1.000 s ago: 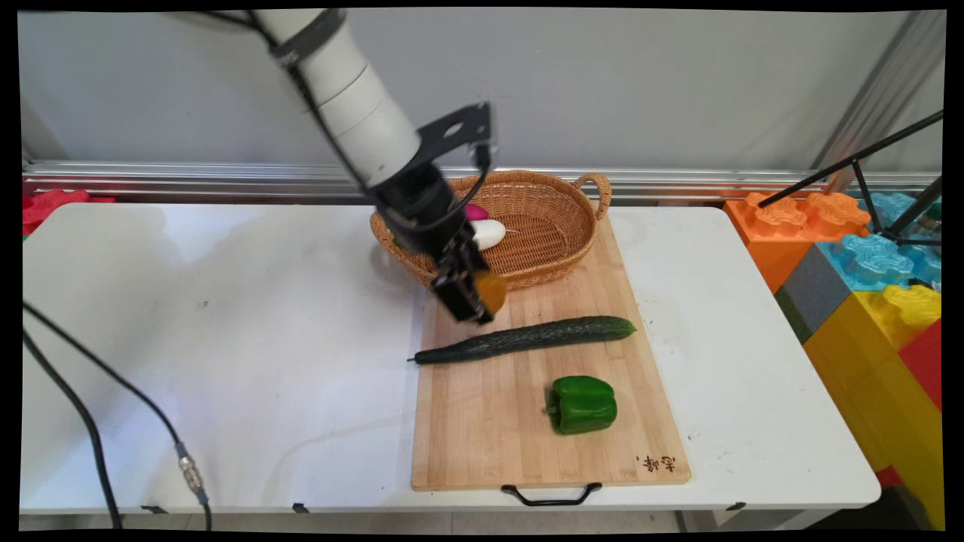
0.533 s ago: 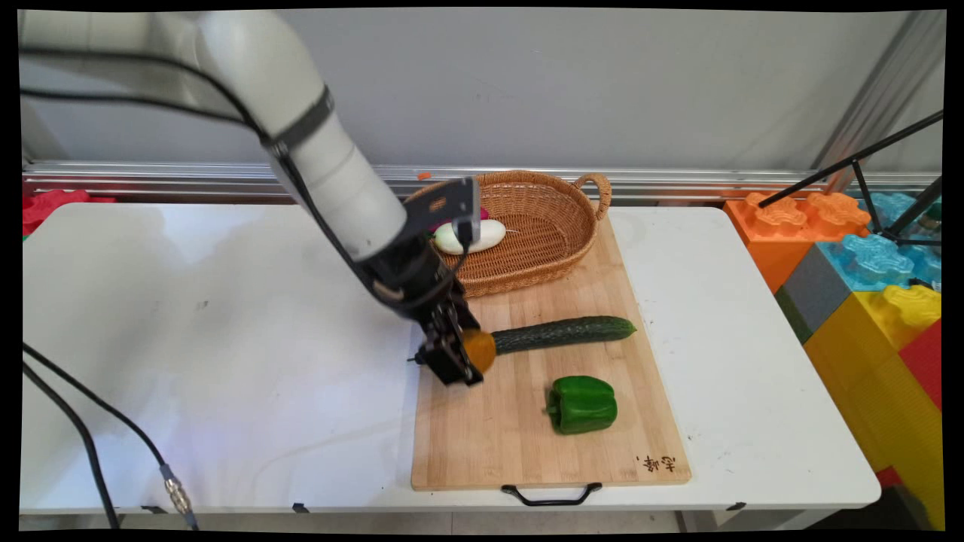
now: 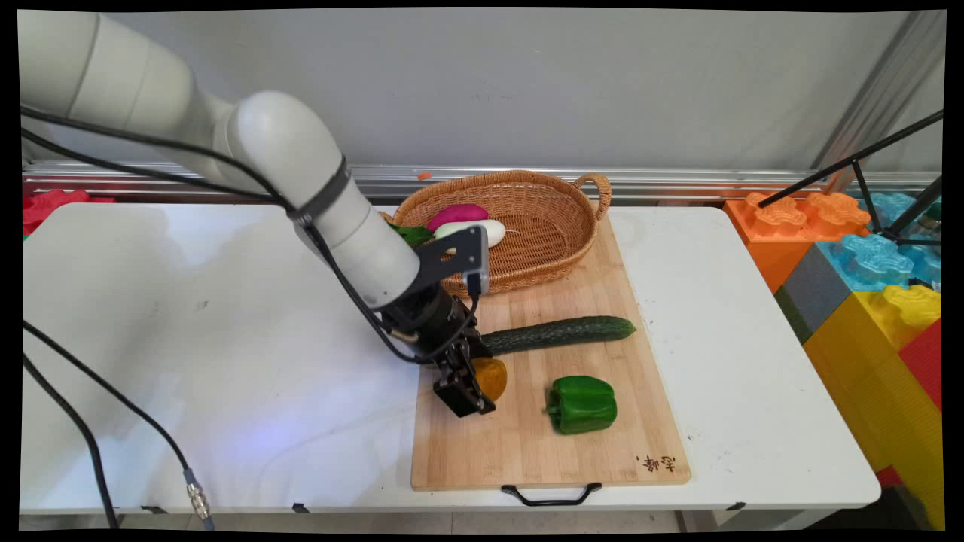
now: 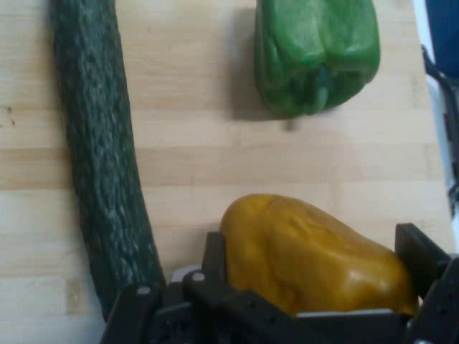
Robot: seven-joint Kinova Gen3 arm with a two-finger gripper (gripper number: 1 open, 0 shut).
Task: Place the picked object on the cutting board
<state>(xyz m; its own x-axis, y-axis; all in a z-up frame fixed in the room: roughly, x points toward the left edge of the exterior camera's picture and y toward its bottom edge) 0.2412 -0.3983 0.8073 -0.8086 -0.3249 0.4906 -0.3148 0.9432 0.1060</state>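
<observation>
**Yellow pepper in my grip, low over the board**

White table, grey wall behind, and a wooden board (image 3: 527,436) laid across the middle with a wicker basket (image 3: 542,226) at its far end. My gripper (image 3: 473,388) hangs low over the board's left part, its fingers closed about a yellow pepper (image 4: 315,254), one on each flank.

Risks, as I judge them: the pepper's skin looks smooth and waxy and it bulges past my fingers, so it could twist or slide out of a light hold. The cucumber (image 4: 100,158) lies just beside my linkage; a sideways drift could nudge it and roll it along the board. The green pepper (image 4: 315,54) sits further ahead of me, apart, less exposed.

The yellow pepper sits between my fingers, close above the board; I cannot tell whether it touches the wood. In the basket lie a white vegetable (image 3: 471,232) and a purple one (image 3: 456,216).
</observation>
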